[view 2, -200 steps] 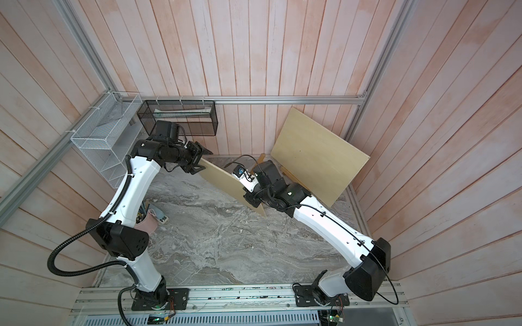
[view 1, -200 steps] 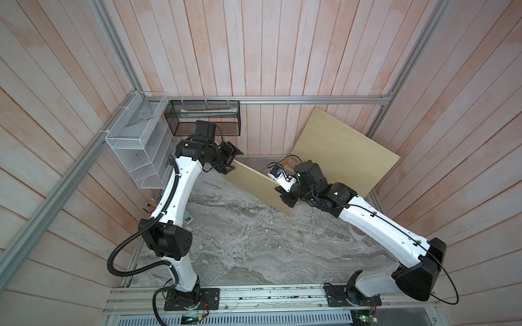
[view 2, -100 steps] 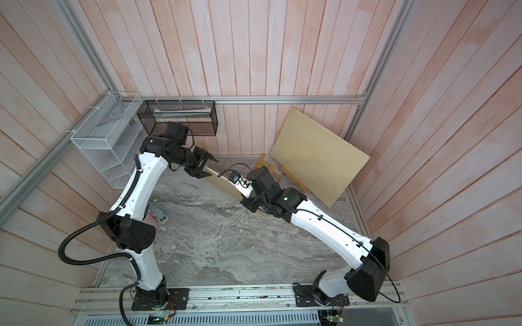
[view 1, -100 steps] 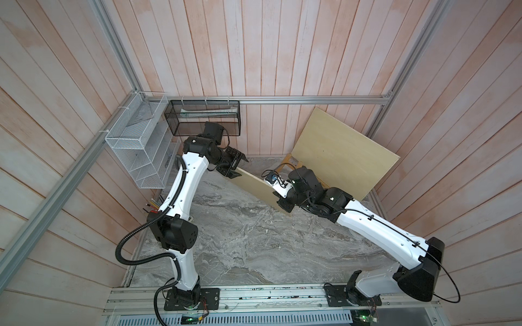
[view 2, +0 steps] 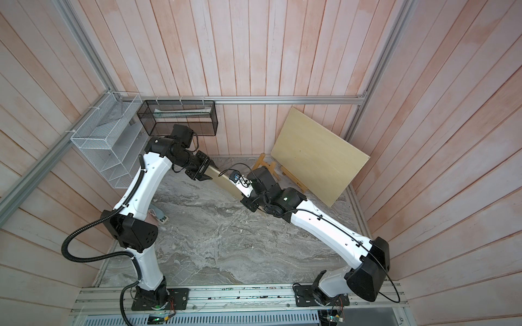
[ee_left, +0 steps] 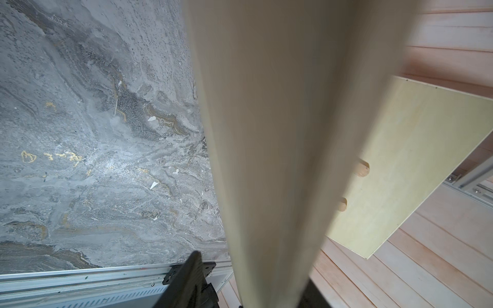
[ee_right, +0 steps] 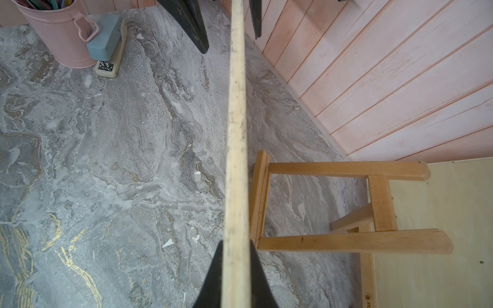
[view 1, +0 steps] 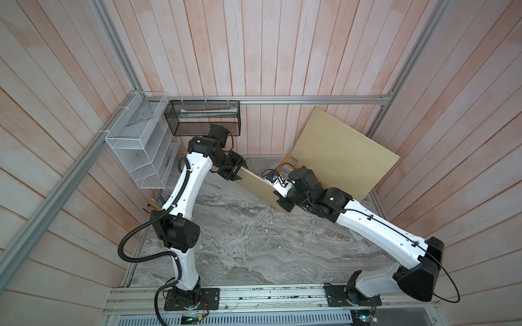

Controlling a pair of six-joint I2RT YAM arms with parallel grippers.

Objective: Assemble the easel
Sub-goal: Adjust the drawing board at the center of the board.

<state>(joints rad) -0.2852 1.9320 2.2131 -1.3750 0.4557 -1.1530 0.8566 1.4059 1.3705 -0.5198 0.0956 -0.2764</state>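
Easel (ee_right: 346,240) near wall (ee_right: 373,80), board (ee_right: 236,133) edge in right gripper (ee_right: 236,244)

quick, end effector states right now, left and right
Left end effector: open, straddling the small board, gap visible.
Right end effector: shut on the small board.

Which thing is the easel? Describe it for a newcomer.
Look at the far right corner of the marble table, where a large plywood board stands tilted. The easel sits beside its lower edge: a small honey-brown slat frame, not a pale flat sheet like it or the held smaller board.
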